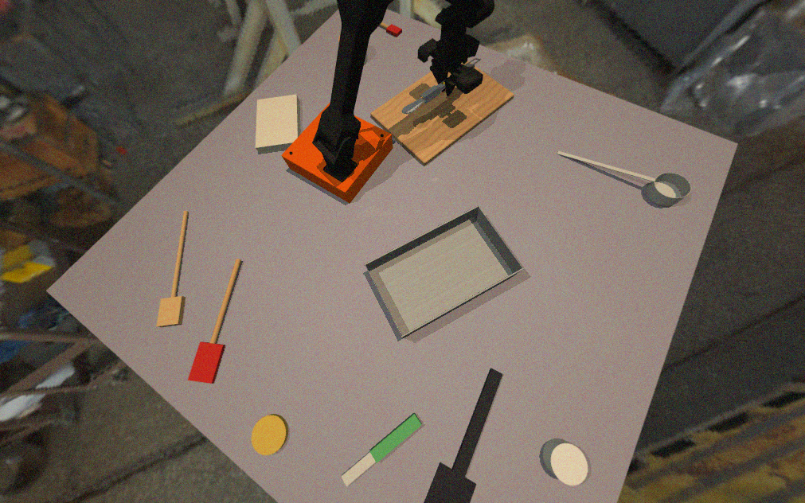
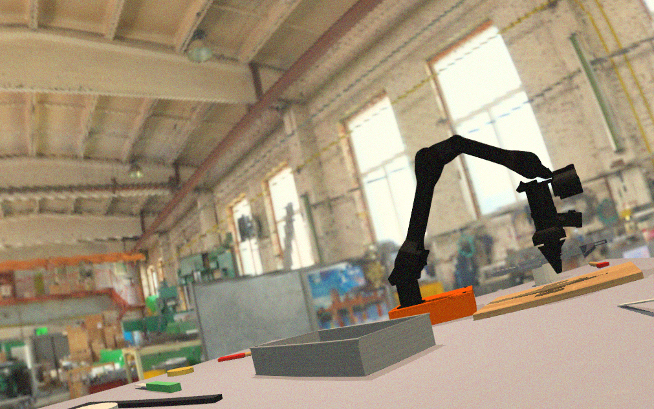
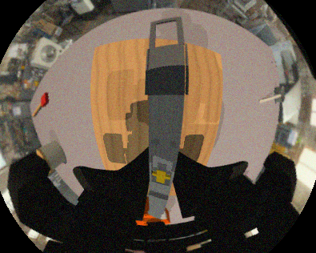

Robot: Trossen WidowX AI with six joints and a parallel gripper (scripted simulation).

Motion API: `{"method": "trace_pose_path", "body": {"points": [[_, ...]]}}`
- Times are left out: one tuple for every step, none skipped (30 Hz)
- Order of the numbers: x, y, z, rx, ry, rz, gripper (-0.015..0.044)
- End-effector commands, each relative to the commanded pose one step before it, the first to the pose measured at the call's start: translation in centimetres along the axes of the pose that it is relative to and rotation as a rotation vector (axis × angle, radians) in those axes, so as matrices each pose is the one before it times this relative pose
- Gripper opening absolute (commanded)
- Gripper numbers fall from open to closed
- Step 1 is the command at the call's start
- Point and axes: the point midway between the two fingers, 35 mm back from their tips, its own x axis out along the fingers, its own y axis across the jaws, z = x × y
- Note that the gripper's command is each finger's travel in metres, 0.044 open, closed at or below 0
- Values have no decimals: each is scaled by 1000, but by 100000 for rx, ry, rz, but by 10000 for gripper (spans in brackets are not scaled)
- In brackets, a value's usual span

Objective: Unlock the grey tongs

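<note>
You had grey tongs [image 1: 425, 96] over a honey-brown, wood-grained board [image 1: 480, 106], a black arm on an orange base [image 1: 305, 159], a grey roasting tin [image 1: 505, 247] with a pale beige floor, and a mauve-grey table top [image 1: 580, 299].
</note>
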Motion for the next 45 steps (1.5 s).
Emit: {"method": "trace_pose_path", "body": {"points": [[-22, 0, 8, 0, -8, 0, -97], [0, 0, 0, 0, 0, 0, -71], [0, 0, 0, 0, 0, 0, -45], [0, 0, 0, 0, 0, 0, -19], [0, 0, 0, 0, 0, 0, 7], [0, 0, 0, 0, 0, 0, 34], [0, 0, 0, 0, 0, 0, 60], [0, 0, 0, 0, 0, 0, 86], [0, 0, 0, 0, 0, 0, 113], [0, 0, 0, 0, 0, 0, 139], [0, 0, 0, 0, 0, 0, 165], [0, 0, 0, 0, 0, 0, 191], [0, 0, 0, 0, 0, 0, 217], [0, 0, 0, 0, 0, 0, 244], [0, 0, 0, 0, 0, 0, 270], [0, 0, 0, 0, 0, 0, 296], [0, 0, 0, 0, 0, 0, 323], [0, 0, 0, 0, 0, 0, 349], [0, 0, 0, 0, 0, 0, 375], [0, 0, 0, 0, 0, 0, 401], [0, 0, 0, 0, 0, 0, 427], [0, 0, 0, 0, 0, 0, 440], [0, 0, 0, 0, 0, 0, 440], [0, 0, 0, 0, 0, 0, 440], [-136, -1, -169, 2, 17, 5, 440], [-248, -2, -316, 5, 31, 9, 440], [-356, -4, -471, 7, 46, 14, 440], [-459, -5, -639, 9, 63, 19, 440], [-552, -7, -824, 11, 81, 23, 440], [-573, -9, -928, 13, 91, 26, 440], [-570, -10, -1014, 14, 100, 27, 440], [-542, -12, -1069, 14, 105, 28, 440], [-498, -13, -1101, 14, 108, 28, 440], [-448, -14, -1122, 14, 110, 28, 440], [-395, -15, -1137, 14, 112, 28, 440], [-341, -16, -1150, 14, 113, 28, 440], [-287, -15, -1159, 20, 110, 32, 440], [-232, -18, -1167, 13, 116, 27, 440], [-164, -4, -1159, -159, 81, 107, 440], [-108, -22, -931, 105, 111, -23, 440], [-48, -14, -566, 64, 68, -14, 440], [-13, -5, -189, 21, 23, -5, 440], [0, 0, 0, 0, 0, 0, 440], [0, 0, 0, 0, 0, 0, 440], [0, 0, 0, 0, 0, 0, 440]]}}
